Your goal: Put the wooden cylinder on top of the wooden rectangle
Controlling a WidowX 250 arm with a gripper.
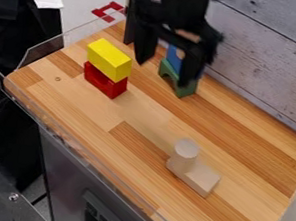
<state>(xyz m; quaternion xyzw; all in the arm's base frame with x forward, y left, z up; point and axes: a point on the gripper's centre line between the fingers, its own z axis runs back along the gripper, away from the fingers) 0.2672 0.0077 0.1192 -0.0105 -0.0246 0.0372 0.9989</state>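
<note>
The black gripper [166, 68] hangs over the back of the wooden table, up and to the left of the wooden pieces. Its two fingers are spread wide and the gripper is open. The pale wooden cylinder [185, 155] is upright, on the left end of the pale wooden rectangle [201, 179] as it appears. That rectangle lies flat on the right-hand front part of the table, well apart from the gripper.
A yellow block [109, 60] sits on a red block [105, 81] left of the gripper. Partly behind the fingers, a blue block [174, 59] rests on a green arch [184, 89]. A clear rim [61, 41] edges the wooden tabletop [136, 116]; a grey plank wall [271, 61] stands behind.
</note>
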